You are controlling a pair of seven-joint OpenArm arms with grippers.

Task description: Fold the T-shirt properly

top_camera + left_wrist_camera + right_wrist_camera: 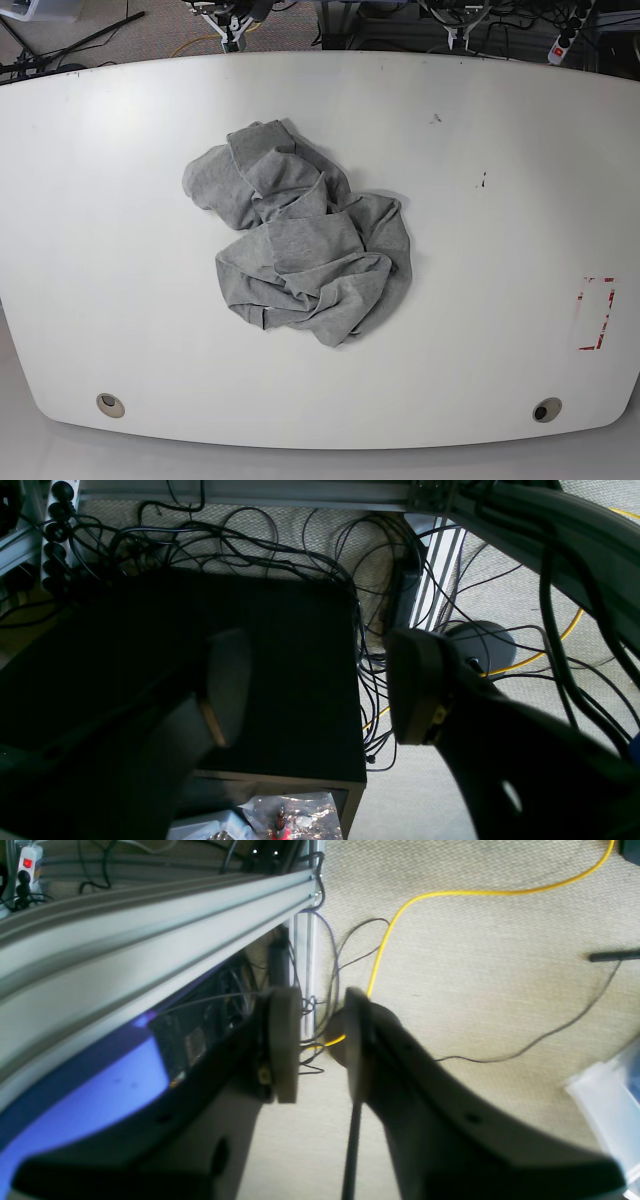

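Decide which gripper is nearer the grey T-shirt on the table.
Probably right, but unsure. Neither the left gripper nor the right gripper shows over the table; both face floor. The T-shirt lies toward the right arm's side.

- T-shirt crumpled, lettering hidden in folds
- Both arms show in base view
- Right tool blurred
- Bench cut at 3 and 9 o'clock

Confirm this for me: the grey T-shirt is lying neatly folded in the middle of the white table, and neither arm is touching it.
Not quite. The T-shirt is not folded; it lies in a crumpled heap, as the base view shows. The rest holds: it sits around the middle of the white table, and neither arm is touching it, since no arm shows over the table there.
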